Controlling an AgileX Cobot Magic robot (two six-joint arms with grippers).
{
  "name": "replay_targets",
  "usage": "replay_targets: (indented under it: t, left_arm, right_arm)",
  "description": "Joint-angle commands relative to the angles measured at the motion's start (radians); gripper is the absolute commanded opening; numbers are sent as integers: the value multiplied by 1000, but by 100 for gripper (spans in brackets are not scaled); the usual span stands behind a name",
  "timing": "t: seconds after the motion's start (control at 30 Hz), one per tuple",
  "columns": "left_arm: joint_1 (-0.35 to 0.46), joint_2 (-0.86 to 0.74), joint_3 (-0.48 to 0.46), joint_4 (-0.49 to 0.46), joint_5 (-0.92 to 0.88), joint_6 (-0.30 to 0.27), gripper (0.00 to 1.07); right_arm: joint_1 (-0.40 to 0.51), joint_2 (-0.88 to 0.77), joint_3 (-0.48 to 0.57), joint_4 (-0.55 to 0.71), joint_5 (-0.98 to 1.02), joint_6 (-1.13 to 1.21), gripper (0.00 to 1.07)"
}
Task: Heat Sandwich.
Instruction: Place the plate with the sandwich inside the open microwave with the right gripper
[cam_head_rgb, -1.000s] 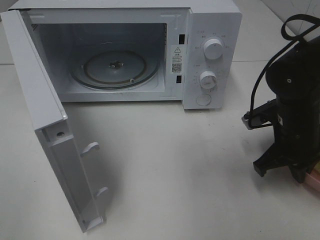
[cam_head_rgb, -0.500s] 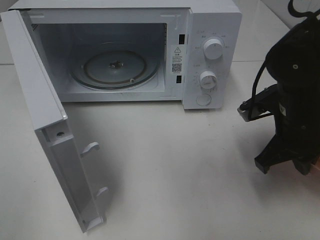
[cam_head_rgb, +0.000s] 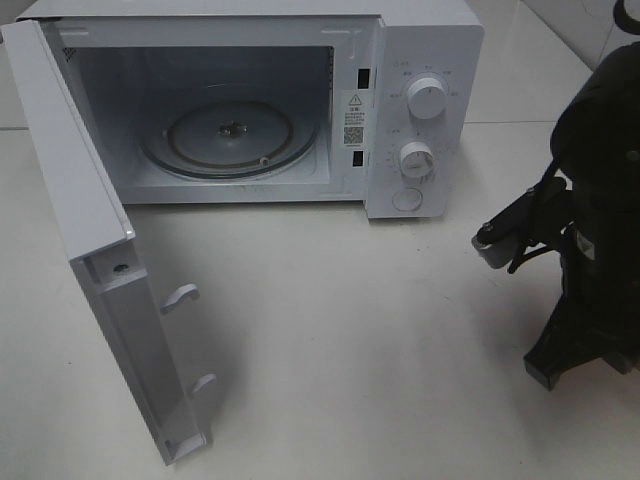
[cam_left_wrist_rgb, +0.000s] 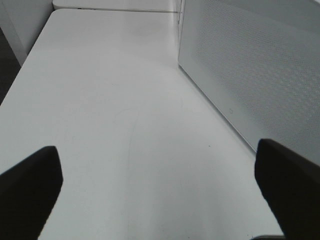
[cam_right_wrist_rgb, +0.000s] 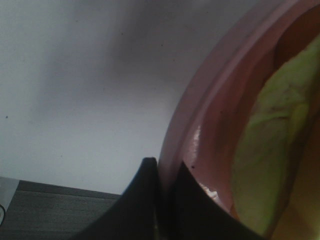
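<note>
Firstly, sandwich (cam_right_wrist_rgb: 270, 150): being shown only in the right wrist view, lying on the pink plate (cam_right_wrist_rgb: 200, 115); being hidden by the arm at the high view's right edge.
Handling: being judged soft, light and easily squashed; best moved by the plate's rim.
Right gripper (cam_right_wrist_rgb: 162, 167): being clamped on that rim.
Left gripper (cam_left_wrist_rgb: 160, 182): being held wide apart, empty.
Microwave (cam_head_rgb: 420, 60): standing open, upper left.

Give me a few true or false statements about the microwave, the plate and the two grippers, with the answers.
1. The microwave door stands open. True.
2. The sandwich lies on the turntable. False: the turntable is bare; the sandwich is on the plate.
3. The right gripper is shut on the plate's rim. True.
4. The left gripper is shut. False: it is open above the table.
</note>
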Motion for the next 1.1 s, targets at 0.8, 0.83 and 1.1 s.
replay_targets:
  t: [0.8,0.83,1.1]
  left_arm:
    - [1,-16,-5,2,4,-5,102]
    - [1,-16,-5,2,4,-5,102]
    - [1,-16,-5,2,4,-5,102]
  right_arm:
    - [295,-81,11,7,69,35,0]
    - [309,-81,11,7,69,35,0]
    - [410,-81,11,7,64,35,0]
